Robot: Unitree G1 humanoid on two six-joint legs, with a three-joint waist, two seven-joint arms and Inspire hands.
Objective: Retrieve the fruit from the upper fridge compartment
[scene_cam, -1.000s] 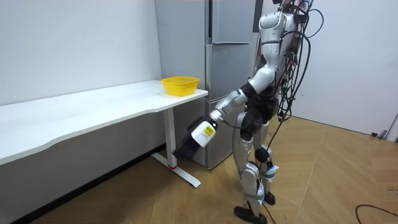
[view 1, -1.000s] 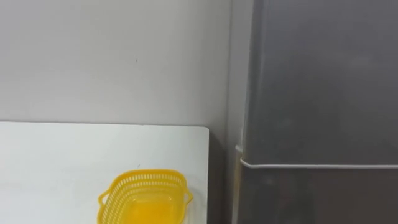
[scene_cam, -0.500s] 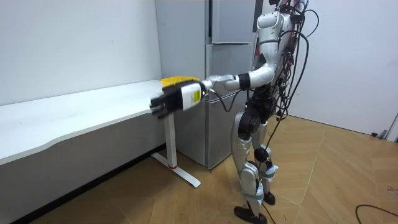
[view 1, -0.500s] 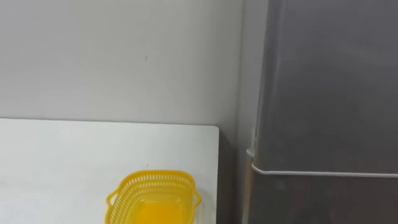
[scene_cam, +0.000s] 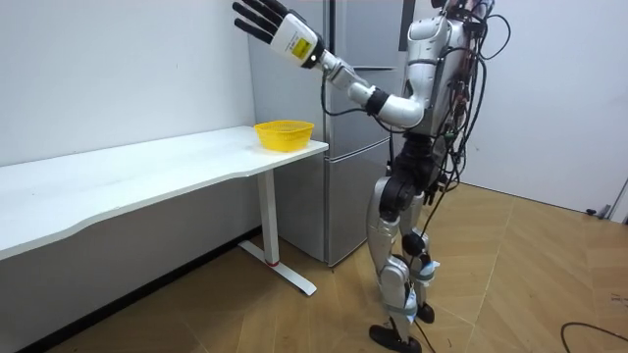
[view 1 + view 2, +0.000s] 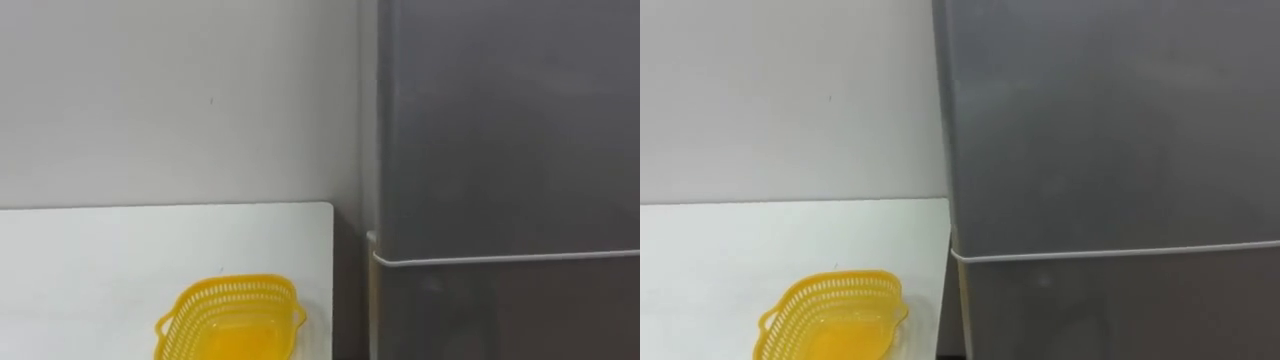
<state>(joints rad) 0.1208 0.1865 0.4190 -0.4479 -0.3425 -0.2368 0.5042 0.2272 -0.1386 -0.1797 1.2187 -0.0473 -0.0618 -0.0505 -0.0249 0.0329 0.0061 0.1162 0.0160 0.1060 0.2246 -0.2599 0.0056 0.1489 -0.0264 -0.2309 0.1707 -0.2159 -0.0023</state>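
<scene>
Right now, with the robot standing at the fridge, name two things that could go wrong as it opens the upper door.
1. The left hand is raised high and open while the upper door is shut; it may miss the door's edge.
2. The yellow basket sits at the table end next to the fridge; a lowering arm could knock it off.

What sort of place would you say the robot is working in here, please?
Likely a test room set up as a plain kitchen corner: a tall grey fridge stands beside a white table with a yellow basket on it, with bare walls and a wood floor.
</scene>
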